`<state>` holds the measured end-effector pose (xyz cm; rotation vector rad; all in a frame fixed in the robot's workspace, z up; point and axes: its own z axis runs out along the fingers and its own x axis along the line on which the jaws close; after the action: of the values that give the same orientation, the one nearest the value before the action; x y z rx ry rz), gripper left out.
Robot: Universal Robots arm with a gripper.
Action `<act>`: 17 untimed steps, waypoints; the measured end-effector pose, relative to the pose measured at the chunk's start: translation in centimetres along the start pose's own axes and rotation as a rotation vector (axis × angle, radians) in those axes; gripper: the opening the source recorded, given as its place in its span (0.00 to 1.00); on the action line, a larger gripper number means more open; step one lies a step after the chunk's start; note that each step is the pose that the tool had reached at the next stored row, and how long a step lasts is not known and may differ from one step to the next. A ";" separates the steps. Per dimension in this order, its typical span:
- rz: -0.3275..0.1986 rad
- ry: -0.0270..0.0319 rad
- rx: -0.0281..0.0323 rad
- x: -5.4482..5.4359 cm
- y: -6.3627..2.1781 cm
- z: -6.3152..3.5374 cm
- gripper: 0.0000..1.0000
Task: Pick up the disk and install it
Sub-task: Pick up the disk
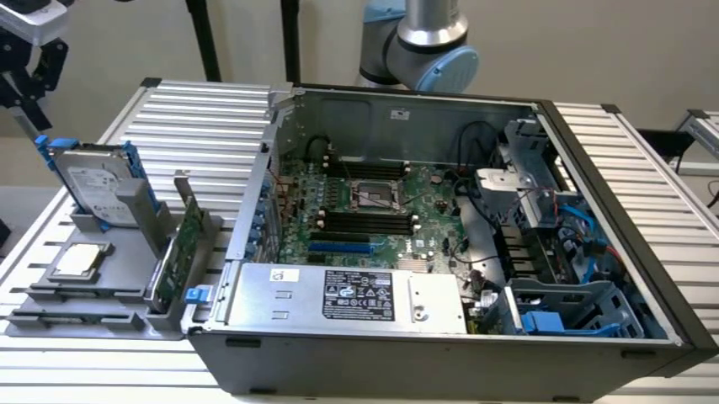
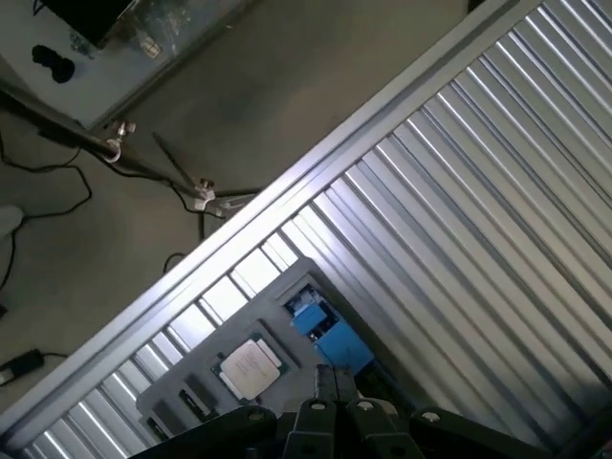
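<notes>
Blue plastic edging makes it easy to spot: the disk (image 1: pixel 96 187) stands on edge in the grey holder (image 1: pixel 107 295) on the exterior view's left. It's outside the open computer case (image 1: pixel 450 358), so not installed. The gripper (image 2: pixel 327 378) hangs right over the disk's top corner with its fingers pressed together and nothing between them. I can't tell if the tips touch the frame.

Room-wise, there's open air above the disk. The table (image 1: pixel 191 109) edge runs close on the holder's outer side, and the case wall is just beside it on the other.

The table is ribbed aluminium slats. The holder is matte grey plastic with slots and steps, and the disk is flat silver-grey metal with a white label. The chip (image 1: pixel 81 259) is square with a shiny top and lies flat. The green card (image 1: pixel 180 252) is thin and stands upright between the disk and the case.

Count: one disk, one chip, one card, one holder, one case.
</notes>
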<state>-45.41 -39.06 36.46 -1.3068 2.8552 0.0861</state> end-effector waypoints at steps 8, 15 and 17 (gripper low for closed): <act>-0.145 0.0072 -0.0034 0.0 0.00 0.00 0.11; -0.272 0.0135 -0.0063 0.0 -0.01 0.00 0.11; -0.308 0.0154 -0.0071 0.0 0.00 0.01 0.11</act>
<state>-45.41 -39.06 36.45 -1.7352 2.6273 0.0854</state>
